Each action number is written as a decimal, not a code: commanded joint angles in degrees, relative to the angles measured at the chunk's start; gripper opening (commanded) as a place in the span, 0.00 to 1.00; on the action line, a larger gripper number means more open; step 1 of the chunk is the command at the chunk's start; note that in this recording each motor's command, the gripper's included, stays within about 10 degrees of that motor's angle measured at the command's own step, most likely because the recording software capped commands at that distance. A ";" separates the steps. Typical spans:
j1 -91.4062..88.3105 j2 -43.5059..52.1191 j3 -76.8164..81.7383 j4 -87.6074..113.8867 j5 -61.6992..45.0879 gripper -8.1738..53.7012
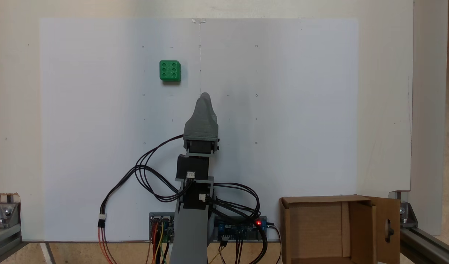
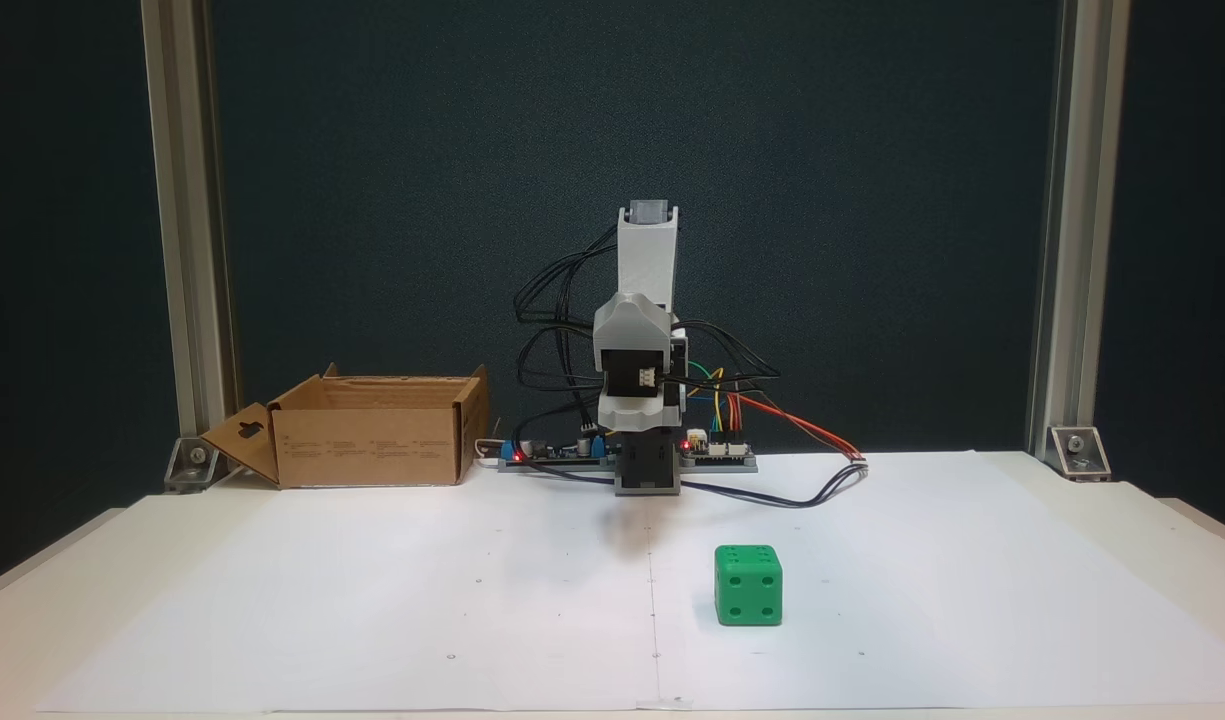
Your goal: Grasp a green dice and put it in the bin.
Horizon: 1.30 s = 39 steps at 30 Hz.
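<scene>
A green dice (image 1: 170, 70) sits on white paper (image 1: 99, 146), well apart from the gripper (image 1: 205, 96), whose jaw state I cannot tell. It looks light, rigid and smooth; opposite flat faces suit gripping.

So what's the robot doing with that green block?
Nothing yet. The arm is folded up at its base, and its hand isn't touching anything. The green dice sits by itself on the white paper, out in front of the arm. The cardboard box waits open beside the arm's base with nothing visible inside it.
</scene>
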 commanded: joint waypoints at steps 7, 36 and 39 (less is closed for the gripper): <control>-0.09 5.89 2.81 -1.67 -0.97 0.85; 0.35 5.98 -17.75 33.99 -0.97 0.83; 0.44 5.98 -25.58 45.33 1.76 0.83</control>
